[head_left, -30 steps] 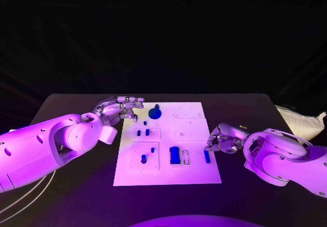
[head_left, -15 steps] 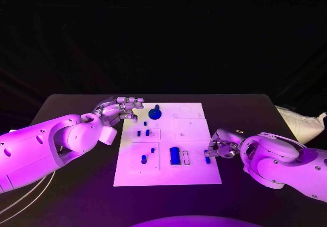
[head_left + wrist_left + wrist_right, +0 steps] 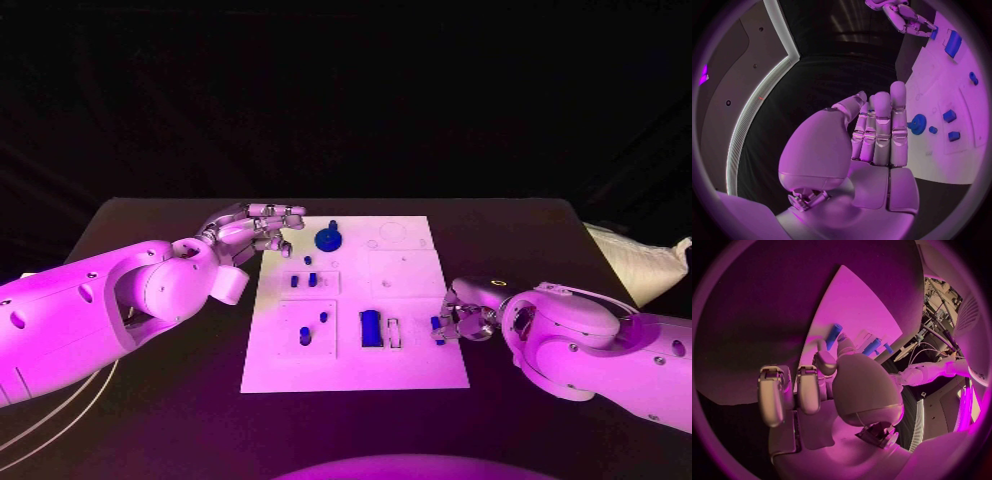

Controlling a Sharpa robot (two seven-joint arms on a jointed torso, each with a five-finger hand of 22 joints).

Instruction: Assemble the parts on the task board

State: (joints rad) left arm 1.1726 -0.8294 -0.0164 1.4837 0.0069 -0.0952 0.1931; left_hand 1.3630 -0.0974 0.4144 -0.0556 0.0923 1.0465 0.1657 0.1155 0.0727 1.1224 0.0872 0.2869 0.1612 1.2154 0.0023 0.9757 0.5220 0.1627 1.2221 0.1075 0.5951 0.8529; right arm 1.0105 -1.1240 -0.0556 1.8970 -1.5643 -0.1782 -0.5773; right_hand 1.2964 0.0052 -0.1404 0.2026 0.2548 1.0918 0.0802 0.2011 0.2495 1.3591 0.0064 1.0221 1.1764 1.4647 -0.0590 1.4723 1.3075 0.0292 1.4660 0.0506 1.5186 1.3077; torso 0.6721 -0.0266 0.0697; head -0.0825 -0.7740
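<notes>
Right hand (image 3: 464, 322) nearer the blue peg (image 3: 437, 329) — contact unclear.

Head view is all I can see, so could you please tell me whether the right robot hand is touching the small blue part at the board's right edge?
Observer: In the right wrist view, a fingertip of the right robot hand lies close against the slim blue part. I cannot tell whether it is pinched.
Operator: Is the left robot hand holding anything?
Observer: No. The left wrist view shows the left robot hand with fingers stretched side by side and nothing in them.
Operator: What lies ahead of it?
Observer: A round blue part with a toothed rim, on the task board just beyond the fingers.
</notes>
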